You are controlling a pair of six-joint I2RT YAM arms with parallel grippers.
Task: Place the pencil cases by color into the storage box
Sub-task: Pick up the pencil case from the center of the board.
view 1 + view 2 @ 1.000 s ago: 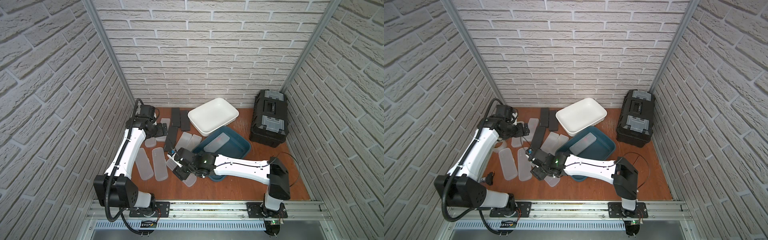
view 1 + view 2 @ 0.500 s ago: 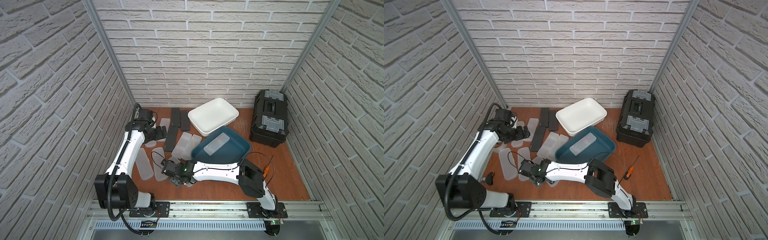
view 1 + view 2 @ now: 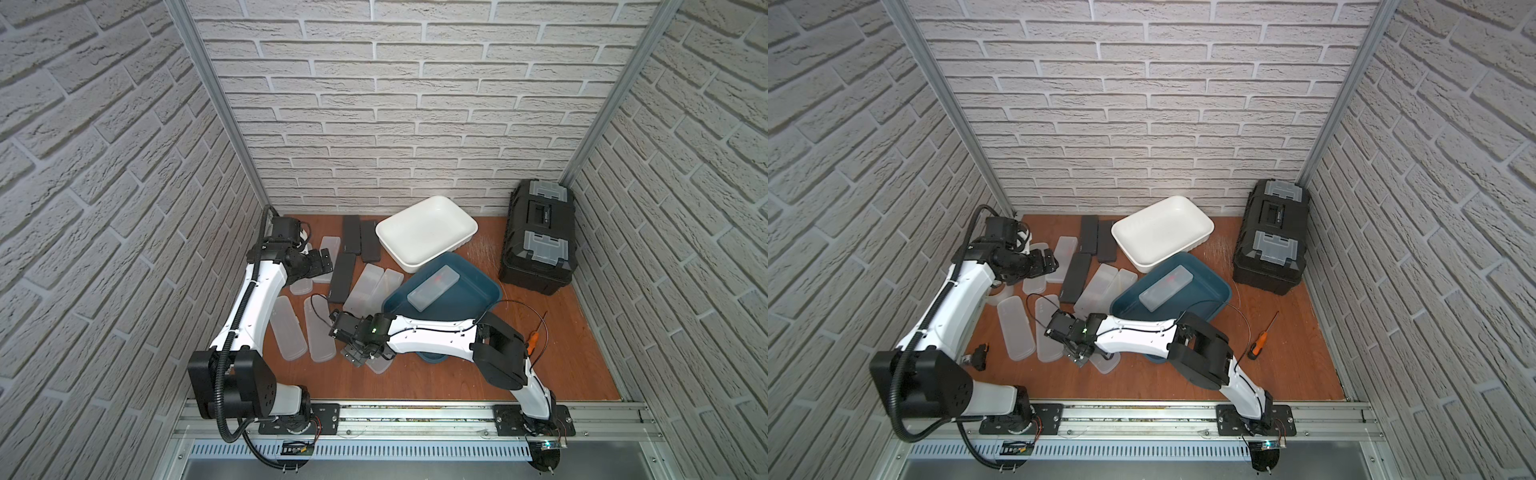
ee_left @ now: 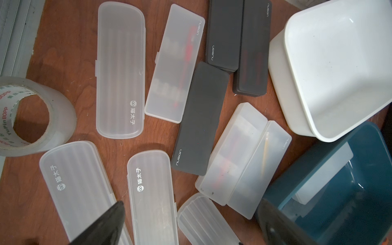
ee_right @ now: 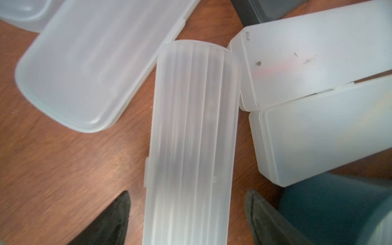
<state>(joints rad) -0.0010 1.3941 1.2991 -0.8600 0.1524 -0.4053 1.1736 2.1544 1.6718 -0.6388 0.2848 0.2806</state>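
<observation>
Several frosted white pencil cases (image 3: 319,328) and three black ones (image 3: 343,277) lie on the wooden floor left of the teal storage box (image 3: 469,299). One frosted case (image 3: 433,287) rests inside the box. My right gripper (image 5: 187,220) hangs low and open, its fingers astride a ribbed frosted case (image 5: 191,137) without touching it. In the top views this gripper (image 3: 357,353) covers one end of that case (image 3: 378,363). My left gripper (image 4: 191,229) is open and empty above the cases, at the back left (image 3: 322,259).
An empty white tub (image 3: 426,232) leans on the teal box's far rim. A black toolbox (image 3: 538,237) stands in the back right corner. A clear tape roll (image 4: 31,114) sits by the left arm. An orange screwdriver (image 3: 1258,343) lies at the right.
My right gripper's jaws have opened a little wider and now straddle the ribbed case. The right arm's elbow has swung left and folded. The left arm has hardly moved.
</observation>
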